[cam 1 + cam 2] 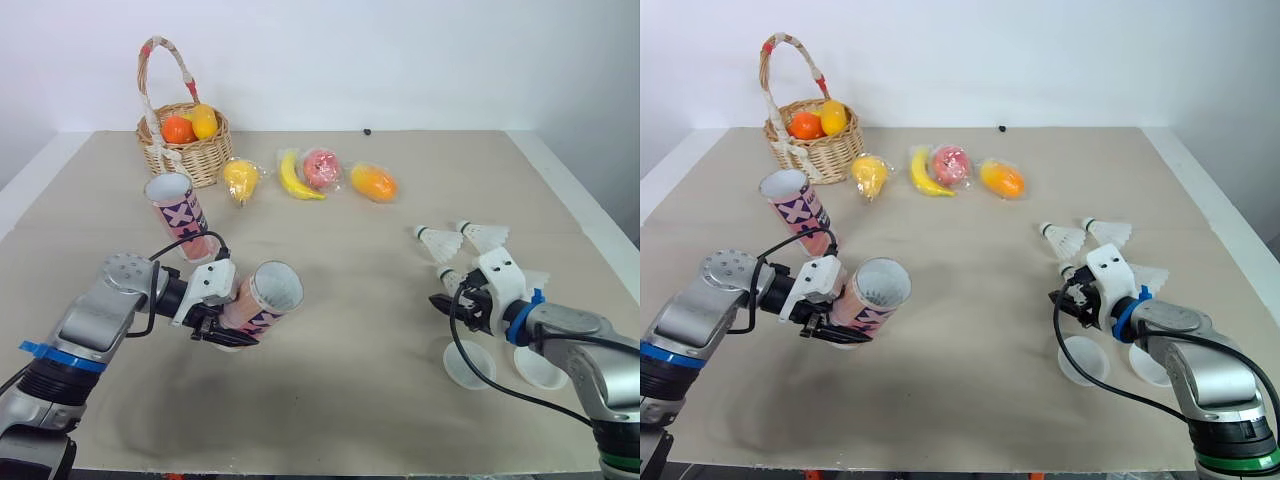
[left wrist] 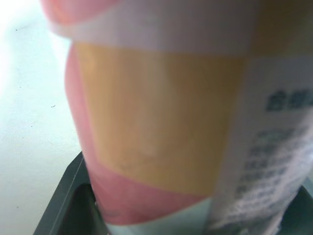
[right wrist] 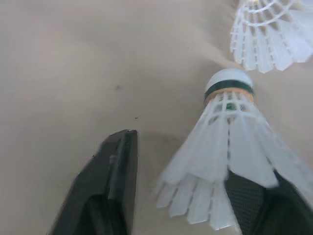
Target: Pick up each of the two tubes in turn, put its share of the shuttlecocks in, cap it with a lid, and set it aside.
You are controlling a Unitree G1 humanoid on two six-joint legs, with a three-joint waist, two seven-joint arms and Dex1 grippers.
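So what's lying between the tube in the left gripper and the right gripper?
Nothing: in the left eye view the table is bare between the held tube and the right gripper.

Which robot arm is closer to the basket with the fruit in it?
Left. The left end effector, holding a tube, is on the same side of the table as the basket; the right end effector is far across, beside the shuttlecocks.

Tube (image 2: 166, 122): print illegible, both ends cut off at the frame edges. Far shuttlecock (image 3: 274, 34) cropped at the frame corner. Dark speck (image 1: 367, 131) at the far edge of the desk (image 1: 350, 390) too small to identify.
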